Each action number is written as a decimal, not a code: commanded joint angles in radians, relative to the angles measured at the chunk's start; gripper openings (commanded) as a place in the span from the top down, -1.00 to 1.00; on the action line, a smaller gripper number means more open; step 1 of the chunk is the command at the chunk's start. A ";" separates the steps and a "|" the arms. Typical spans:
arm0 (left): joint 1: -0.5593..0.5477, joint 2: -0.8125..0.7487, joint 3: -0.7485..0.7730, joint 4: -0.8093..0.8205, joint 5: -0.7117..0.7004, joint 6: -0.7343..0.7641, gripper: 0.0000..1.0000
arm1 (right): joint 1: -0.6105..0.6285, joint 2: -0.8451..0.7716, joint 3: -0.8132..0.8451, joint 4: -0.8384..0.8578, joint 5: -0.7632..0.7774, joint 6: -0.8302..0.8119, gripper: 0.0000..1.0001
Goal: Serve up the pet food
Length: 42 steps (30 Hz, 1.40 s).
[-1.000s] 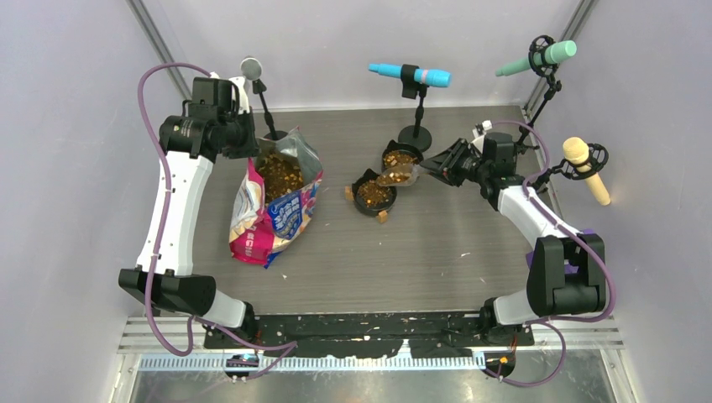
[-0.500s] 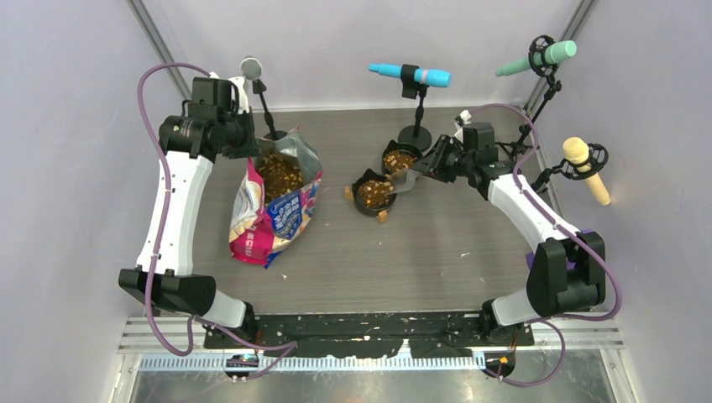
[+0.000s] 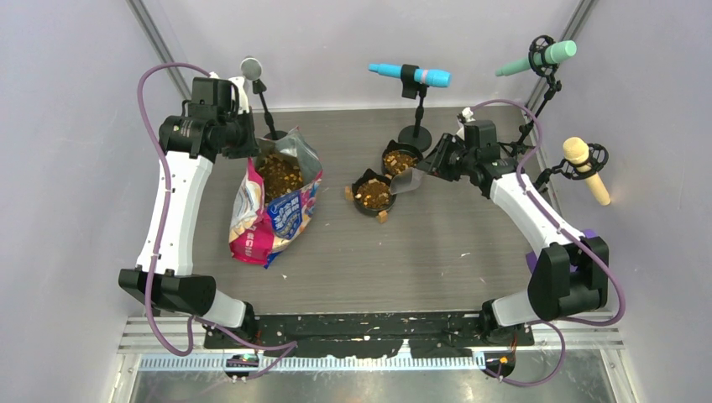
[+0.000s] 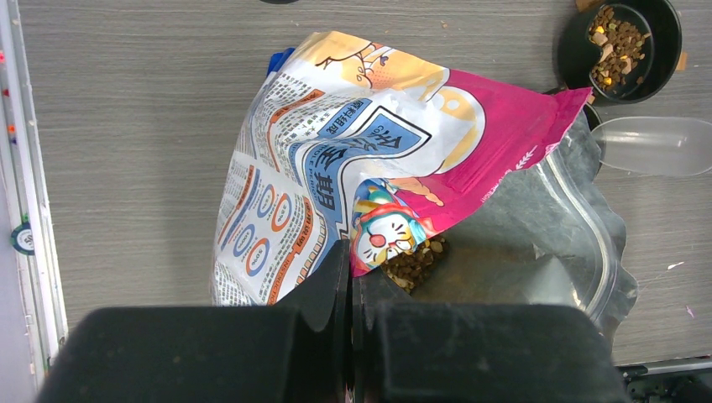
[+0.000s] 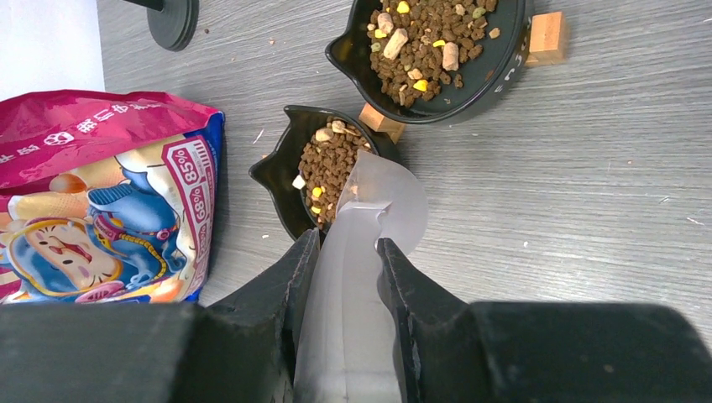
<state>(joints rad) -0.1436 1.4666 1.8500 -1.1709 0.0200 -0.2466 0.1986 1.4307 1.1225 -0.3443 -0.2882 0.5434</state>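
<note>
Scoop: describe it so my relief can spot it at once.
Find the big pink-and-blue bag on the left of the table, then go right to the two black bowls of kibble. The scoop hangs over the nearer bowl's right edge, clamped in the right gripper. Unlike the dark bowls, it is pale, translucent plastic.

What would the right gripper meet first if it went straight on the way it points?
Probably the nearer black cat-eared bowl of brown kibble: the translucent plastic scoop in the right gripper overlaps its rim, though height is unclear.
</note>
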 commanded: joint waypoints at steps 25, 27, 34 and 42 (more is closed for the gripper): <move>0.006 -0.085 -0.014 0.087 0.044 -0.001 1.00 | -0.023 -0.144 0.010 -0.020 -0.223 0.030 0.90; 0.006 -0.082 -0.014 0.086 0.049 0.000 1.00 | -0.029 -0.141 -0.002 -0.058 -0.314 -0.002 0.89; 0.006 -0.080 -0.015 0.087 0.057 0.000 1.00 | -0.030 -0.125 -0.126 -0.074 -0.482 -0.053 0.80; 0.006 -0.093 -0.024 0.085 0.041 0.009 1.00 | -0.031 -0.050 -0.208 -0.070 -0.415 -0.118 0.90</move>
<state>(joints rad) -0.1436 1.4429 1.8122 -1.1408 0.0387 -0.2466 0.1719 1.3521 0.9241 -0.4271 -0.7086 0.4782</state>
